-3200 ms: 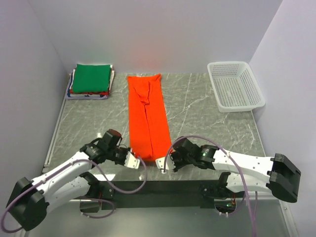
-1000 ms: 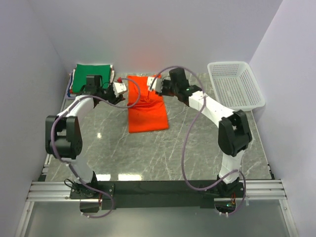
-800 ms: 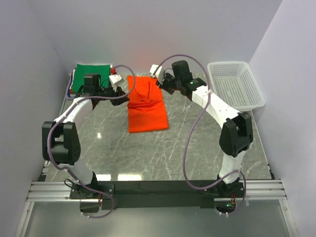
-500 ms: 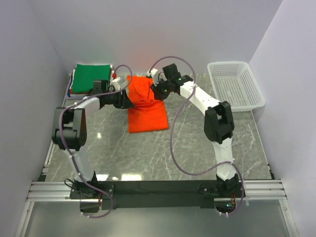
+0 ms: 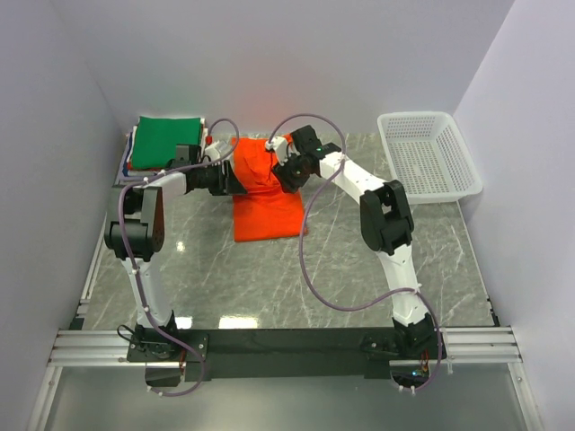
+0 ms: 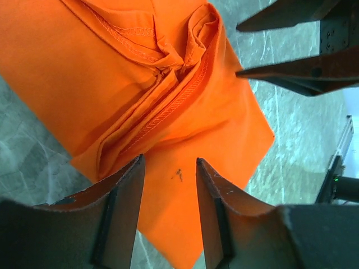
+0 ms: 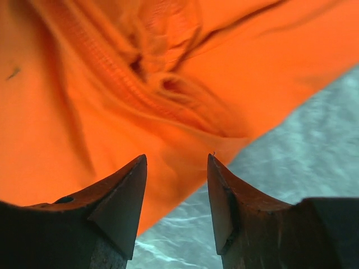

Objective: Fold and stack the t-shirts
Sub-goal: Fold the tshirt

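Note:
The bright orange t-shirt (image 5: 268,199) lies folded into a short block at the back middle of the table, its far end bunched into creases (image 6: 168,61). My left gripper (image 5: 239,177) hovers open over its left side, with the cloth under the parted fingers (image 6: 168,163). From the right, my right gripper (image 5: 281,171) stands open above the shirt's edge (image 7: 176,159), nothing between its fingers. The green t-shirt (image 5: 164,141) tops a folded stack at the back left. The right gripper's fingers (image 6: 291,70) show in the left wrist view.
A white lattice basket (image 5: 429,157) stands at the back right. The stack under the green shirt shows red and white edges (image 5: 135,167). Side walls close in left and right. Grey marbled table (image 5: 269,278) lies in front of the shirt.
The shirt was folded from a long strip into a short block. Both grippers moved toward the back, from its near end to over its middle. The right gripper's jaws widened.

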